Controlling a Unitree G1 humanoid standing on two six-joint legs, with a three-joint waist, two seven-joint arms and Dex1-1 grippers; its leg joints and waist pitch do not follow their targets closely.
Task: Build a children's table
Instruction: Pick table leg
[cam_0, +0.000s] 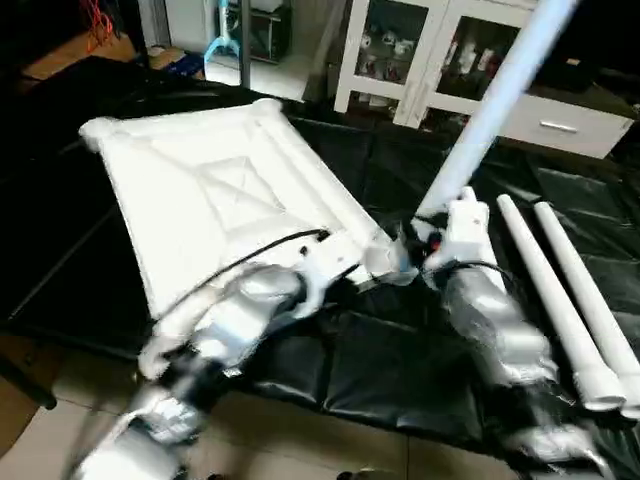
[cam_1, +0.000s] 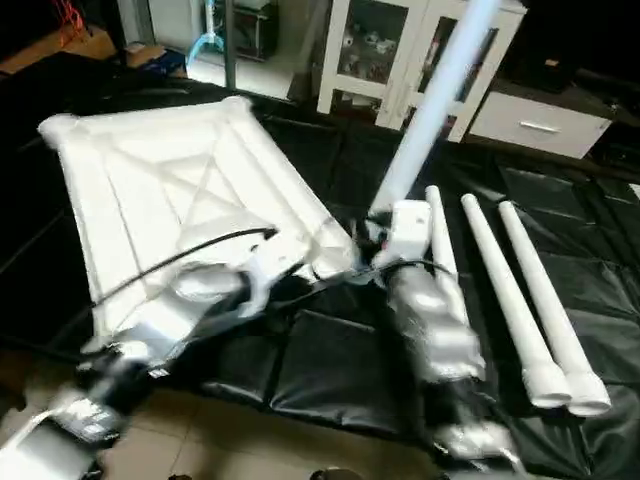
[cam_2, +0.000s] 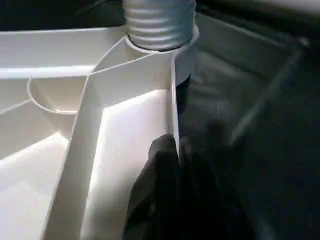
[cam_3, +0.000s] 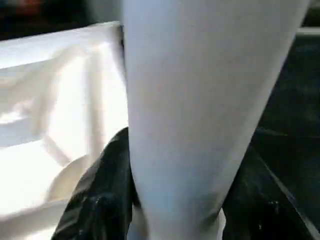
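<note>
The white tabletop (cam_0: 200, 190) lies underside up on the black-covered work surface, its X ribs showing. My left gripper (cam_2: 177, 145) is shut on the tabletop's rim (cam_2: 174, 100), right beside the near right corner socket. A white leg (cam_0: 490, 110) stands tilted in that socket, its ribbed end (cam_2: 160, 20) seated in the ring. My right gripper (cam_3: 175, 200) is shut around this leg just above the socket, with a black finger (cam_3: 100, 200) on each side. Three more legs (cam_1: 500, 290) lie side by side to the right of my right arm.
White cabinets with glass doors (cam_0: 420, 50) stand behind the work surface. Its near edge drops to a tiled floor (cam_0: 60, 420). A black cable (cam_0: 260, 250) runs over my left forearm. Bare black cover (cam_0: 380, 370) lies between my two arms.
</note>
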